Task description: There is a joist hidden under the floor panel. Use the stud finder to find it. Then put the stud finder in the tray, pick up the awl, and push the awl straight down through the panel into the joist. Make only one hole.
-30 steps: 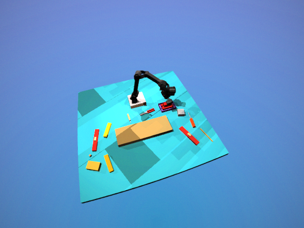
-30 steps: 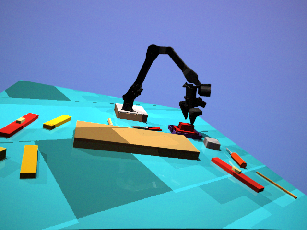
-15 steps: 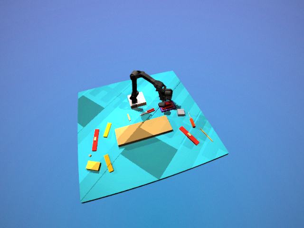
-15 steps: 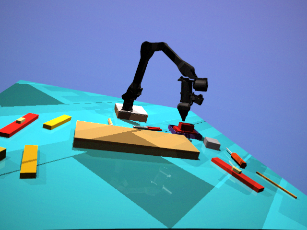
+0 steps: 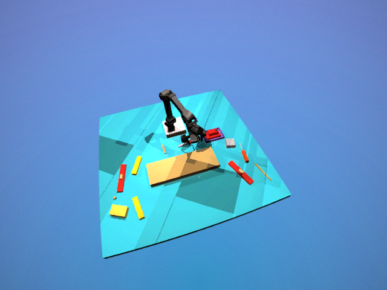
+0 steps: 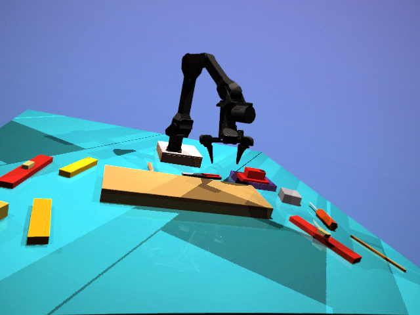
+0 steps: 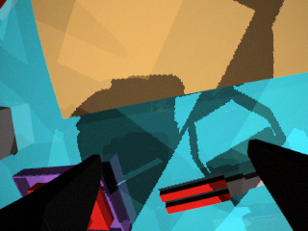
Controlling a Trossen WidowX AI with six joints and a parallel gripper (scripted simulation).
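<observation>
My gripper is wide open and empty, raised above the table behind the panel, just left of the tray in the top and exterior views. The red stud finder lies inside the purple tray. The tan floor panel lies flat; the joist is hidden. A small tool with a wooden handle, apparently the awl, lies behind the panel's left part, partly hidden in the exterior view.
Red-handled pliers lie below the gripper. A grey block, an orange-handled screwdriver, a red bar and a thin stick lie right. Yellow bars and another red bar lie left.
</observation>
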